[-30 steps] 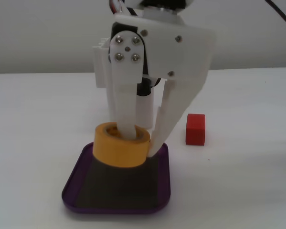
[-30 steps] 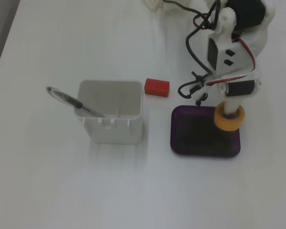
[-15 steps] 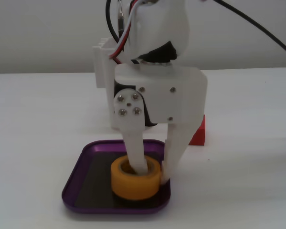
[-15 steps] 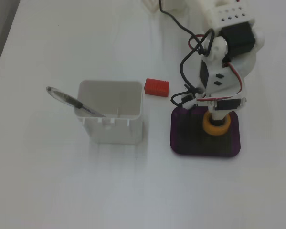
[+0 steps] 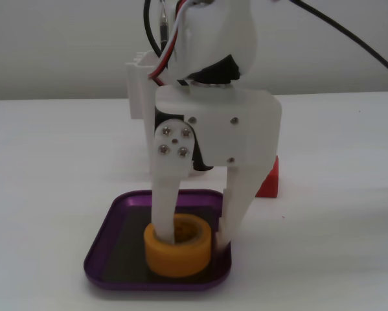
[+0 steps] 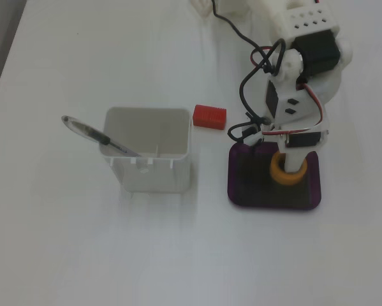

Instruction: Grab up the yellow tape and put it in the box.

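The yellow tape lies flat on the dark bottom of the purple box, toward its front right. My gripper points straight down over it. One finger reaches into the roll's hole at its left side, and the other finger stands just outside the roll's right wall. The jaws are spread wider than the wall, so the grip looks open. In the other fixed view the tape shows as a ring in the box under the gripper.
A small red cube lies just beyond the box; it also shows in a fixed view behind the arm. A tall white container holding a pen stands left of the box. Cables hang off the arm.
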